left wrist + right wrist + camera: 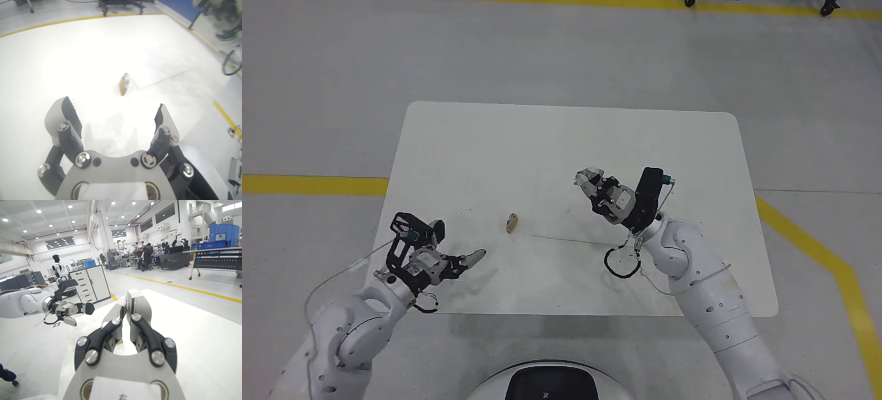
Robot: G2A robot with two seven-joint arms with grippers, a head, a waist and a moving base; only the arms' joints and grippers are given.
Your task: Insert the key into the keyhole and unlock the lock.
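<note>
The lock lies on the desk between both arms; the left gripper is open facing it, probably to steady it, and the right gripper is closed above the desk, perhaps pinching the key, which I cannot see.

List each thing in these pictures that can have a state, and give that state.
Lock: lying on the table, free of both grippers; whether it is locked is too small to tell.
Left gripper: open, empty, above the table short of the lock.
Right gripper: shut, above the table; what it holds, if anything, is hidden.
</note>
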